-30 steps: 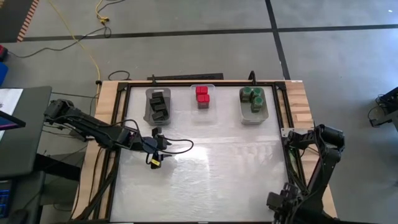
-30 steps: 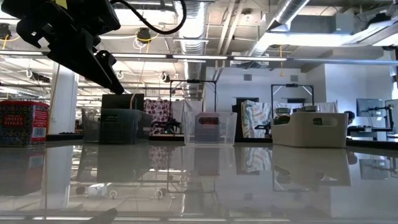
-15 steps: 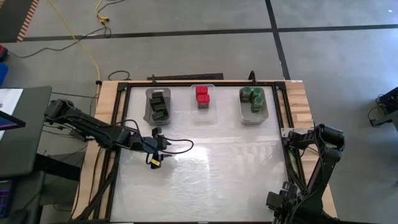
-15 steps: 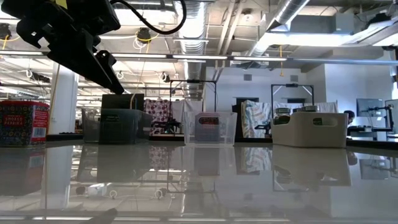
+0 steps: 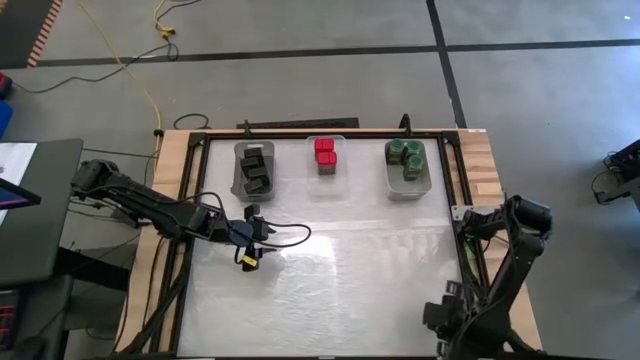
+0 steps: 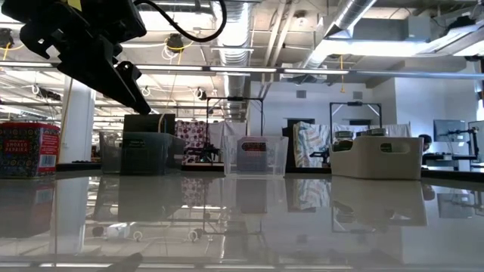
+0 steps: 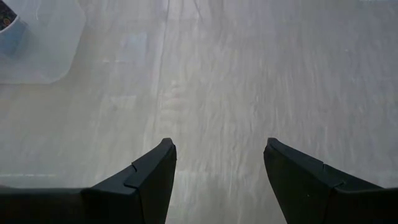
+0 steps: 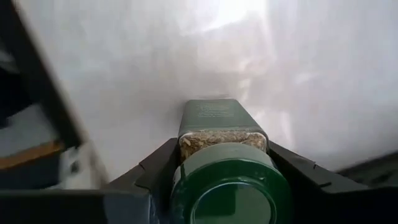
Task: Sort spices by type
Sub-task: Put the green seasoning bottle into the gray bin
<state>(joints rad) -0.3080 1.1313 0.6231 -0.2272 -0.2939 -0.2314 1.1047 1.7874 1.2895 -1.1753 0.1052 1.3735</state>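
Here, you can read part of a label only in the low view: a red tin (image 6: 29, 149) at the far left edge of the tabletop (image 5: 340, 280) carries white lettering, of which "PAPRIKA" is legible.

Along the far edge you see 3 bins. The left bin (image 5: 254, 169) holds black boxes (image 5: 257, 172). The middle bin (image 5: 326, 158) holds red boxes (image 5: 325, 150). The right bin (image 5: 408, 168) holds green-lidded jars (image 5: 408, 157).

The right wrist view shows what no other view does: the right pincer (image 8: 225, 174) is clamped on 1 green-lidded jar (image 8: 224, 180), its fingers pressing the jar's sides, with pale flaky contents visible under the lid. The high view places this pincer (image 5: 440, 318) at the near right corner of the tabletop.

The left pincer (image 5: 252, 245) hovers over the left part of the tabletop, near the bin of black boxes. Its wrist view shows the fingers (image 7: 149, 180) spread apart with only bare surface between them, and a corner of 1 bin (image 7: 38, 43).
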